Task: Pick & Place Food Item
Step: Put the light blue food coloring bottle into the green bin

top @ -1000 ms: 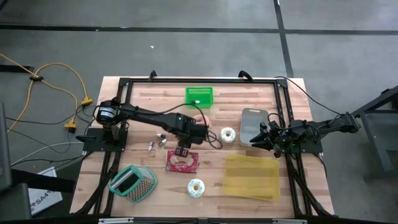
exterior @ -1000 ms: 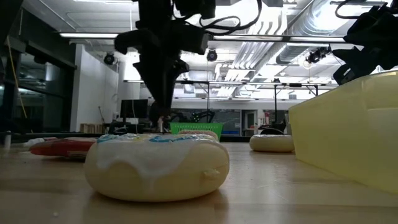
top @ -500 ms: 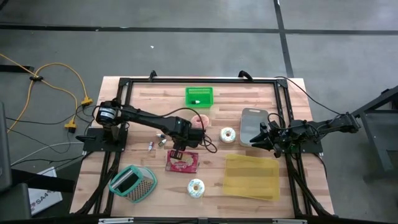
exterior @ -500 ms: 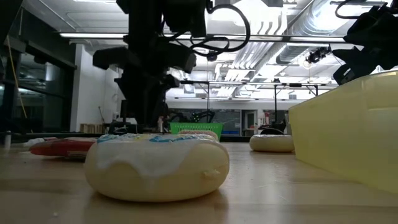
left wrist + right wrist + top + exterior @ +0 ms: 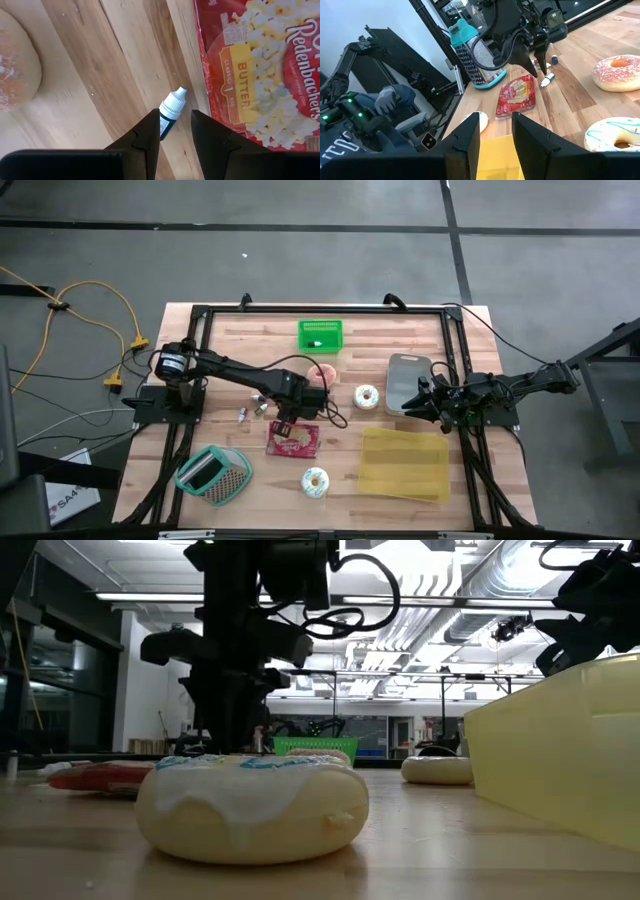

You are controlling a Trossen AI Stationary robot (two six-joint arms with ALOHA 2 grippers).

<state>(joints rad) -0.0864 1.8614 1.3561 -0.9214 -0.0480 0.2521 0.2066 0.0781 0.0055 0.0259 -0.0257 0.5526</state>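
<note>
My left gripper points straight down, open, low over the table's middle. A small dropper bottle with a white cap lies on the wood between its fingers, beside the left edge of a red popcorn bag. I cannot tell whether a finger touches the bottle. A pink-frosted donut lies just beyond, a white donut to its right, and another iced donut near the front. My right gripper waits open and level at the right.
A green basket stands at the far edge, a grey lidded box and a yellow bin at the right, and a teal grater at the front left. Two more small bottles lie left of my left gripper.
My left gripper has sunk toward the table, drifting a little toward the table's left edge, and has rolled slightly about its own axis. Its fingers have stayed open. Nothing on the table has moved.
</note>
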